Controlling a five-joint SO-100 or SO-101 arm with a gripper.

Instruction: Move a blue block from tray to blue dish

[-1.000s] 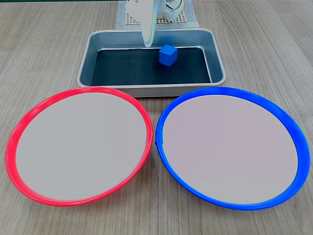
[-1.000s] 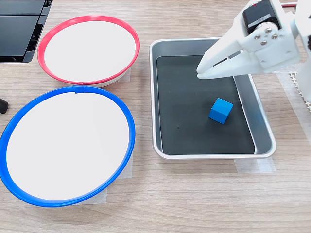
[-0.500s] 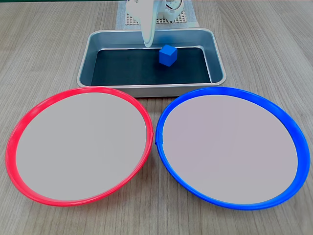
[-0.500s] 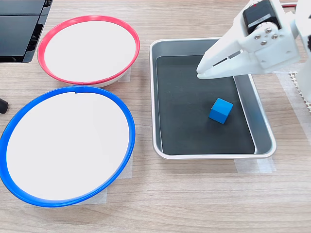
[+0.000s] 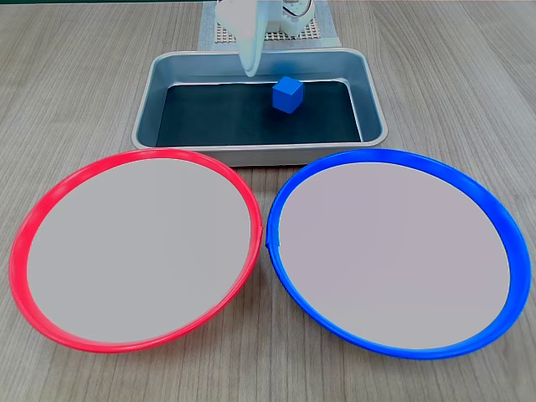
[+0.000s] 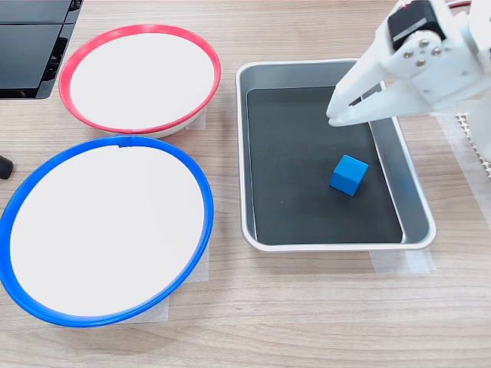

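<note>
gripper (image 6: 336, 116) clenched, empty, hovering above the tray (image 6: 258, 234); blue block (image 6: 349, 175) sits near the wall, so a descending finger could clip the rim or nudge it.

I saw a red dish (image 5: 134, 251) on the wooden table (image 5: 452, 75), and a black box (image 6: 31, 46) nearby.

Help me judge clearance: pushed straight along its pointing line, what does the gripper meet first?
Probably the tray's dark bottom, short of the blue block; the gripper slants down beside it. Depth is uncertain.
</note>
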